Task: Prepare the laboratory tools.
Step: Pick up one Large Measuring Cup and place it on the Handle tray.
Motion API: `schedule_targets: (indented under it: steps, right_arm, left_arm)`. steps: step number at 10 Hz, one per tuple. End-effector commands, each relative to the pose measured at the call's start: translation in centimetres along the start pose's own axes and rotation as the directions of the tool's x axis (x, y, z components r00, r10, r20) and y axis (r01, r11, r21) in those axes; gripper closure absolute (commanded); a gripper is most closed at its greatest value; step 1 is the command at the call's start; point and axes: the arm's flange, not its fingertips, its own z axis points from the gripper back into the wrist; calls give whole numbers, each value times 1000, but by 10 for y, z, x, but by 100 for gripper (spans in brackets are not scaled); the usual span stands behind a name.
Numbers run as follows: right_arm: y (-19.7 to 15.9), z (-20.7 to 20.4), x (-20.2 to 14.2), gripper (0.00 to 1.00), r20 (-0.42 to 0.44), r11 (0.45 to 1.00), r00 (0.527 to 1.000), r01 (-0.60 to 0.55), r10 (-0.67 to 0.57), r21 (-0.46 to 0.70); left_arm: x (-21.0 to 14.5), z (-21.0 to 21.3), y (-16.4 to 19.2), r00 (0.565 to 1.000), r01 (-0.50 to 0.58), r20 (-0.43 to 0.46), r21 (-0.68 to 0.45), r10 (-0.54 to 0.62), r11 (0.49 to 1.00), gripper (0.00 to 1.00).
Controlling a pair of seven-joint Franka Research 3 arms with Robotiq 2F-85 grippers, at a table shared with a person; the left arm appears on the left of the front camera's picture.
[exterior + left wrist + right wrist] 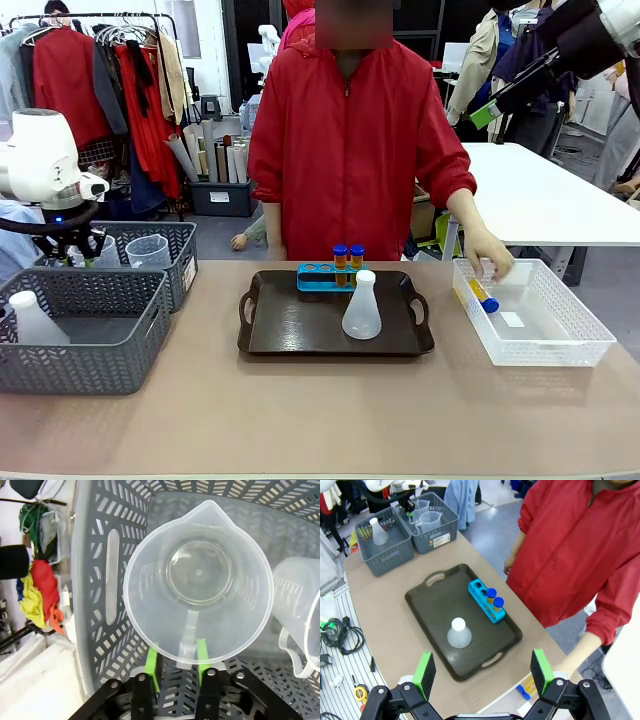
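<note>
My left gripper [177, 660] hangs in the far grey basket [95, 605]. Its green pads [152, 662] straddle the handle of a clear measuring jug [197, 580], with a small gap still showing on the left side. In the front view that gripper [70, 248] is at the far left. A translucent conical flask [361, 305] stands on the dark tray [270, 335], in front of a blue rack [320, 277] holding two orange blue-capped tubes [348, 256]. My right gripper [483, 672] is open and empty, high above the table.
A second jug [300, 615] sits beside the first in the same basket. Another flask [35, 320] stands in the near grey basket [100, 350]. The person's hand [492, 255] reaches into the white lattice bin [560, 345], where an orange tube [483, 293] lies.
</note>
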Motion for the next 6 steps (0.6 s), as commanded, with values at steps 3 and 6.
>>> schedule_targets:
  steps: [3, 6]
  right_arm:
    - [0, 1, 0, 0, 9, 1000, 1000, 0, 0, 8]
    - [0, 1, 0, 0, 9, 1000, 1000, 0, 0, 8]
  left_arm:
    - [2, 0, 2, 1000, -4, 8, 5, 4, 1000, 100]
    - [-1, 20, 3, 1000, -5, 27, -8, 5, 1000, 100]
